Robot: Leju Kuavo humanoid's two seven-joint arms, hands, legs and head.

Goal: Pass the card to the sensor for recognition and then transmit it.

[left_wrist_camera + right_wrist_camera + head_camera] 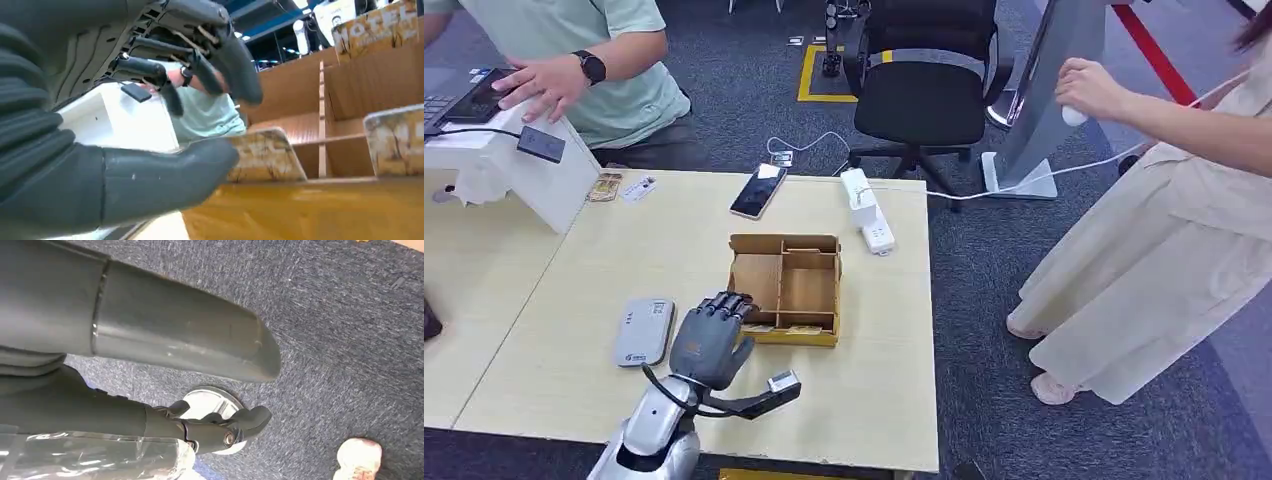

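Left hand: the left hand (712, 340) is at the near left corner of the wooden box (786, 288), fingers spread over the rim; the wrist view shows the thumb (165, 175) under or beside the edge of a card (262, 157) with the other fingers above and apart from it; nothing is clamped yet
Right hand: the right hand (190, 365) hangs over grey carpet; thumb out straight, dark fingers part curled with nothing in them that I can see; whether it counts as closed I cannot tell
Card: stands leaning in the front slot of the box, with a second card (395, 145) in the slot beside it
Sensor: the grey reader (644, 330) lies flat on the table (574, 270), just beside the hand
Risk, grip: a thin card may slip off the thumb or tip flat into the slot; a shallow pinch would cause it
Risk, box: the box looks light; fingers catching the rim could drag or lift it
Risk, wrong pick: the neighbouring card sits close; a wide closing could take both
Edges: the box's front wall and dividers hem the fingers
Open room: bare table between box and reader gives a short path; a phone (758, 190) and power strip (868, 212) lie well apart at the far edge; one person sits beyond, another stands at the right
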